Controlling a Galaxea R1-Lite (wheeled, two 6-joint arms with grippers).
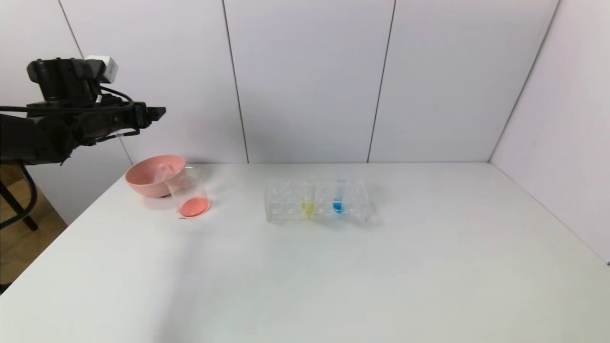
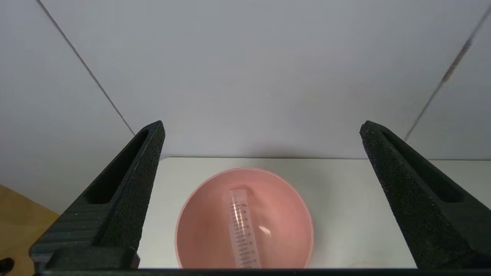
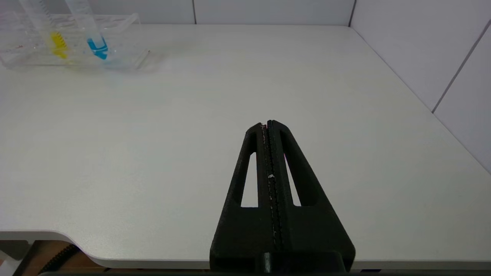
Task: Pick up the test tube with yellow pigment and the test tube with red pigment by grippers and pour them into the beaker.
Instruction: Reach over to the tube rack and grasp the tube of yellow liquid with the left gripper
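Observation:
The test tube with yellow pigment [image 1: 308, 201] stands in a clear rack [image 1: 286, 202] at mid-table, also seen in the right wrist view [image 3: 56, 38]. A clear graduated tube [image 2: 241, 230], the test tube with red pigment, lies inside the pink bowl [image 2: 199, 230]; no liquid shows in it. The beaker [image 1: 189, 193], with red-orange liquid at its bottom, sits against the bowl [image 1: 147, 178]. My left gripper [image 1: 159, 112] hangs open high above the bowl, its fingers [image 2: 142, 172] wide apart and empty. My right gripper [image 3: 267, 123] is shut and empty over the table's near right part.
A blue-liquid tube [image 1: 338, 199] stands in the rack next to the yellow one. White wall panels close off the back and right of the table [image 1: 333, 276]. The table's left edge runs close by the bowl.

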